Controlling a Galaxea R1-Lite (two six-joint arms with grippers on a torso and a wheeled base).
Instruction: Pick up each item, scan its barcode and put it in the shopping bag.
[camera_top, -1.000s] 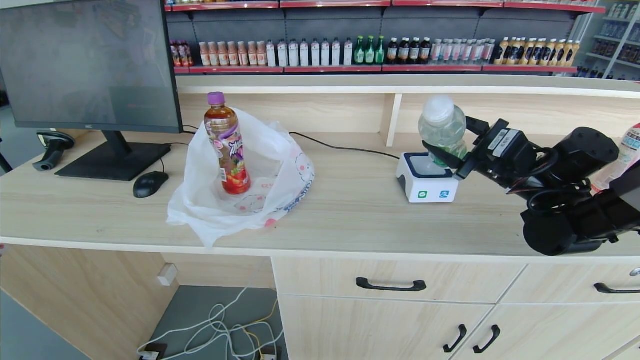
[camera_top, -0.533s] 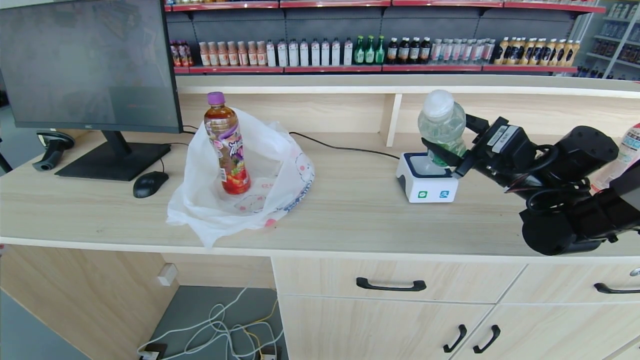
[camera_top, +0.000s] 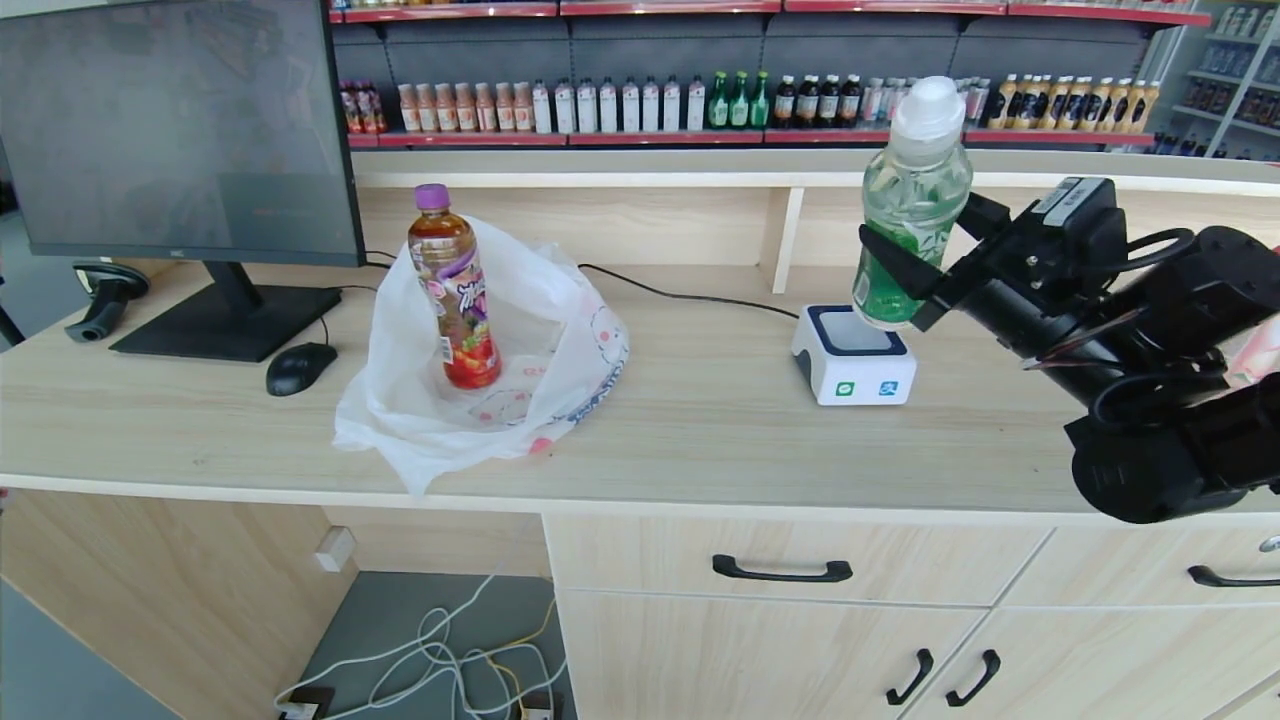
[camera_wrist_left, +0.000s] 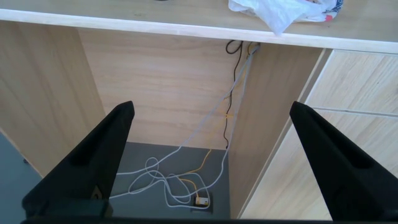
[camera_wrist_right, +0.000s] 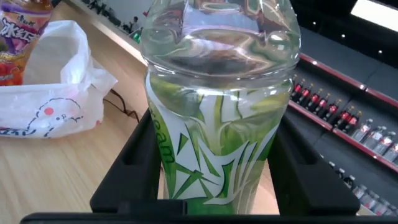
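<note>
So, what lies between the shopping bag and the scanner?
Between shopping bag and scanner: bare counter, crossed farther back by a black cable, in the head view.

Light wood counter (camera_top: 700, 440). Far left: monitor stand (camera_top: 230, 320), handheld scanner gun (camera_top: 105, 300) left of it. Black mouse (camera_top: 300, 368) just right of the stand. White shopping bag (camera_top: 560, 370) left of centre. White desktop scanner (camera_top: 852, 368) right of centre, black cable (camera_top: 680, 297) behind.

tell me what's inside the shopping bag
One bottle with a purple cap and reddish drink stands upright inside the white shopping bag. The bag's crumpled folds and rear wall cover anything that might lie low behind the bottle.
</note>
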